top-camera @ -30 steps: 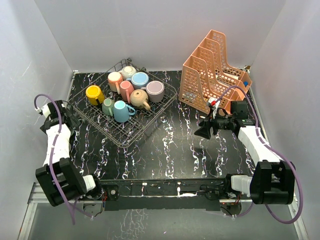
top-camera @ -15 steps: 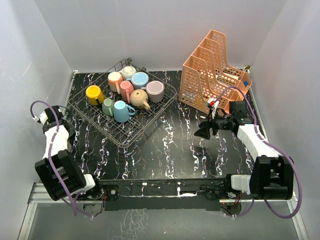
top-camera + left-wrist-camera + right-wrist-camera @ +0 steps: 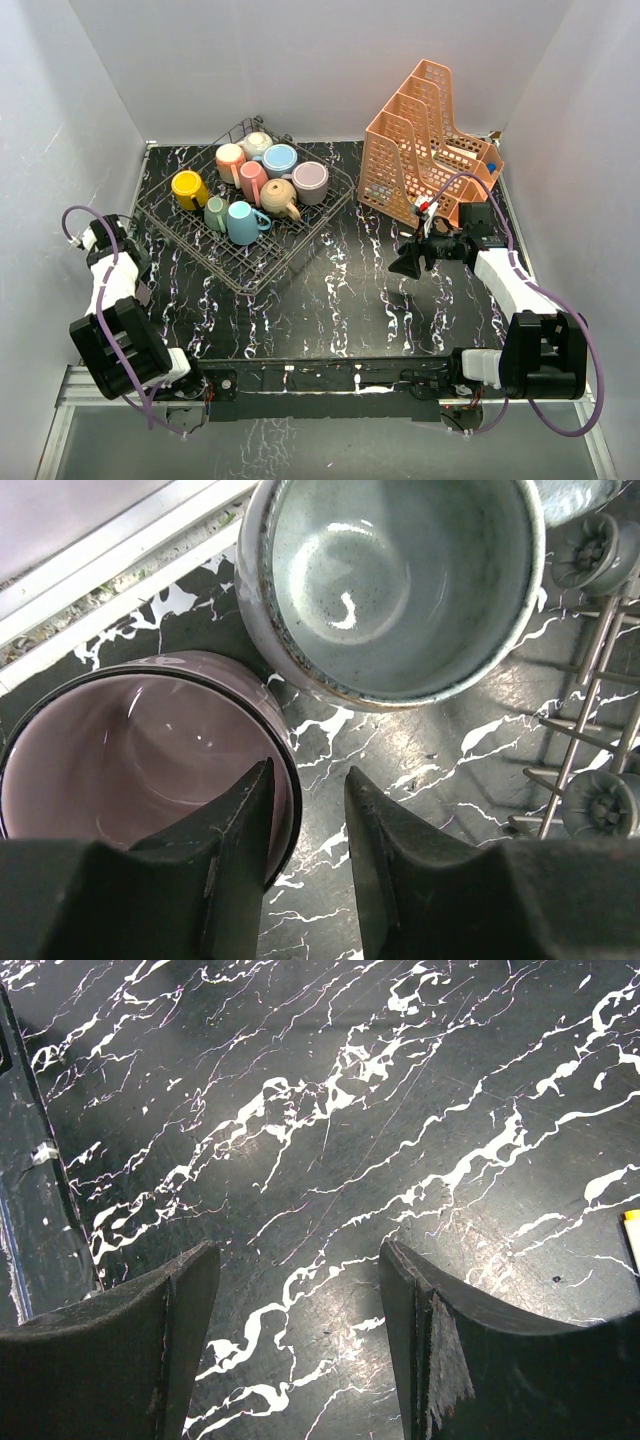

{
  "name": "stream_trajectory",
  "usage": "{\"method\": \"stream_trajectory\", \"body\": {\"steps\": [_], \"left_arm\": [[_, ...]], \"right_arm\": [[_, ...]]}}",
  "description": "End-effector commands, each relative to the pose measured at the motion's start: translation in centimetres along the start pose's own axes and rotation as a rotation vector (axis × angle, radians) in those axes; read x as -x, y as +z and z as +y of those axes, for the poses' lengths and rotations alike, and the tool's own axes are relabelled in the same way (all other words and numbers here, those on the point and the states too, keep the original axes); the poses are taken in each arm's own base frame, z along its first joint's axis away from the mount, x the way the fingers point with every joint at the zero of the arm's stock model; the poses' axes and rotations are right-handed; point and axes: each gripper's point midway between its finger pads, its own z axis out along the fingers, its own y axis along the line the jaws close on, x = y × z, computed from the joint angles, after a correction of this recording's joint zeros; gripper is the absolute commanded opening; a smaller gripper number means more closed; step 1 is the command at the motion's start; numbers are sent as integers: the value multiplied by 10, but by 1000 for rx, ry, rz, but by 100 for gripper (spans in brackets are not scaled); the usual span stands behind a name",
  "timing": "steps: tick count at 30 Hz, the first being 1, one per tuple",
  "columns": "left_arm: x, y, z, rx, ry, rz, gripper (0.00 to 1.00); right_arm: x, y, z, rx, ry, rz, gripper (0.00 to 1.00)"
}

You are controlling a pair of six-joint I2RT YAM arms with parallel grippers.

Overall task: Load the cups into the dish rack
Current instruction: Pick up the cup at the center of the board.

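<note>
Left wrist: left tool spread astride lilac cup rim — grey cup beside.

lilac mug cropped left, grey-green mug — top

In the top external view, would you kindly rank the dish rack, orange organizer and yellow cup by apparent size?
1. dish rack.
2. orange organizer, close behind; standing taller, nearer the camera, so unsure.
3. yellow cup, smallest.
</note>
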Motion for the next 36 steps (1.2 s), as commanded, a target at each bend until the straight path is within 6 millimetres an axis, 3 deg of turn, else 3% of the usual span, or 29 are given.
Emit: {"method": "stream_trajectory", "body": {"steps": [1,6,14,18,27,32,36], "left_arm": [[-18,3,-1,-25,-9,57,32],[-24,4,0,-29,1,76,26],[-28,-12,-3,-90,22,78,0],[-34,-27,-5,-142,10,71,0],[-28,-87,-23,-338,-121,-5,0],[-15,-119,-30,-384,-167,-16,0],[5,-148,-56,-521,-200,-25,0]], "right_arm": [[13,-2,-4,-2,-49,-22,67],[14,-2,-4,-2,-52,-20,67],[16,-4,-3,-7,-68,-22,67],[16,-4,-3,-7,-70,-19,67],[13,-1,3,40,-55,-23,68],[13,-1,10,83,-64,-37,68],[13,-2,15,99,-83,-46,69]]}}
